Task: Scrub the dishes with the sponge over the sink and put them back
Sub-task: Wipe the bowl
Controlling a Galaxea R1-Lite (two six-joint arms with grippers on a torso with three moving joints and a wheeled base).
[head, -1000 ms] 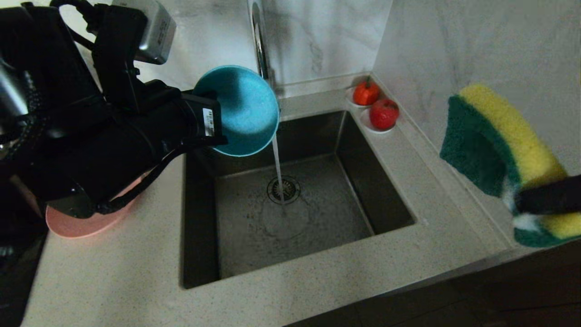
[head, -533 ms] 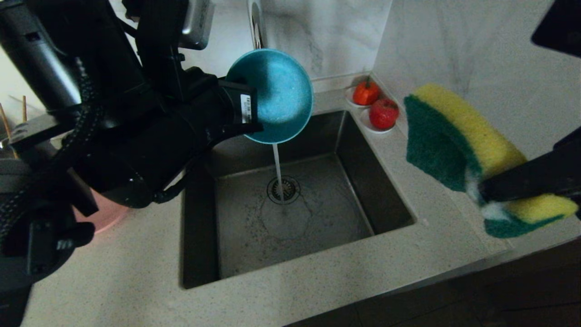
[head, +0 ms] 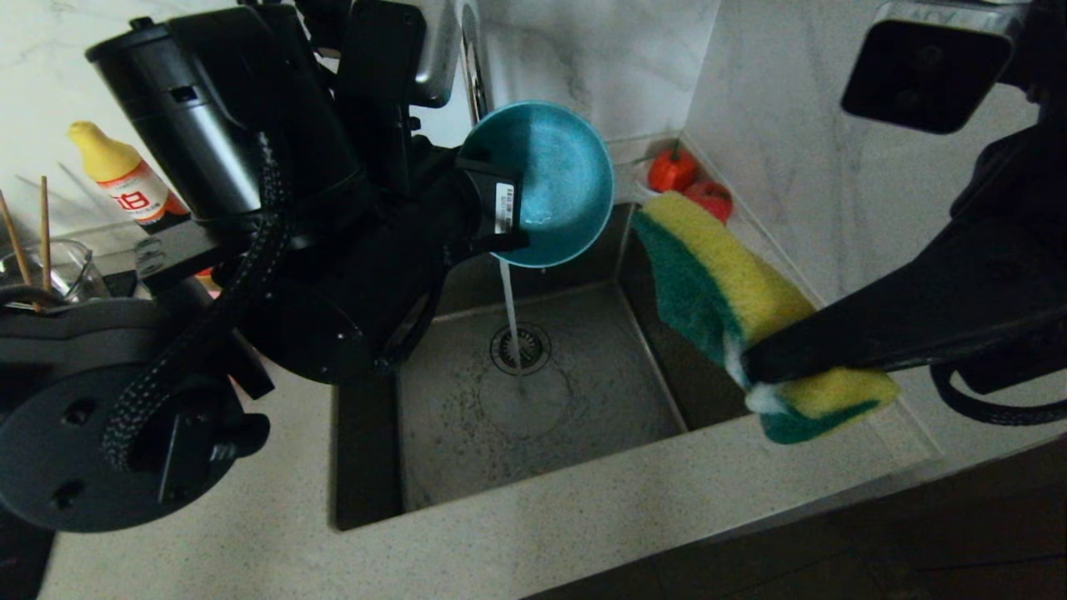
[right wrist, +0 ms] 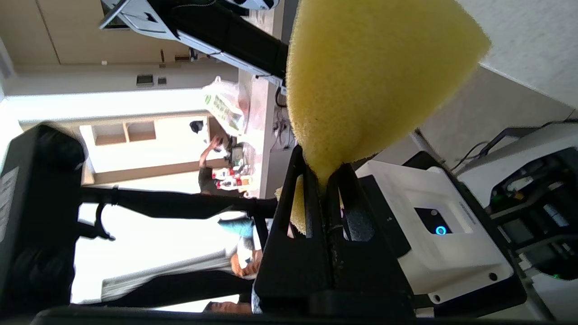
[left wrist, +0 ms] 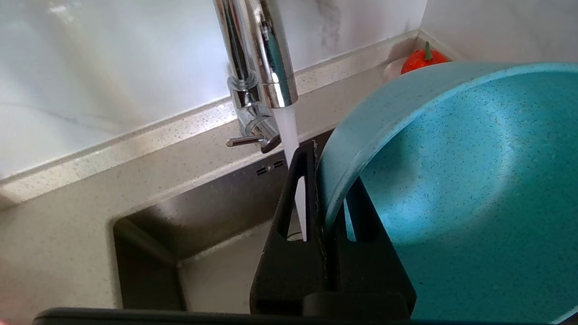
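Observation:
The teal-blue bowl (head: 554, 175) (left wrist: 451, 180) hangs tilted on edge over the back of the sink (head: 583, 408), its hollow facing the sponge. My left gripper (head: 500, 215) (left wrist: 327, 180) is shut on the bowl's rim, one finger inside and one outside. The tap (head: 473, 67) (left wrist: 266, 54) is running, and its stream (head: 508, 308) falls just past the bowl's outer side to the drain (head: 521, 348). My right gripper (head: 754, 367) (right wrist: 323, 171) is shut on the yellow and green sponge (head: 721, 287) (right wrist: 361, 81), held above the sink's right edge, a short gap from the bowl.
Two red fruits (head: 672, 171) (left wrist: 422, 61) on small saucers sit at the sink's back right corner, by the wall. A yellow-capped bottle (head: 117, 171) and a glass cup with chopsticks (head: 50, 267) stand on the counter at far left, behind my left arm.
My left arm has carried the bowl to the right, further over the sink. My right arm has brought the sponge leftward, from over the right counter to the sink's edge near the bowl.

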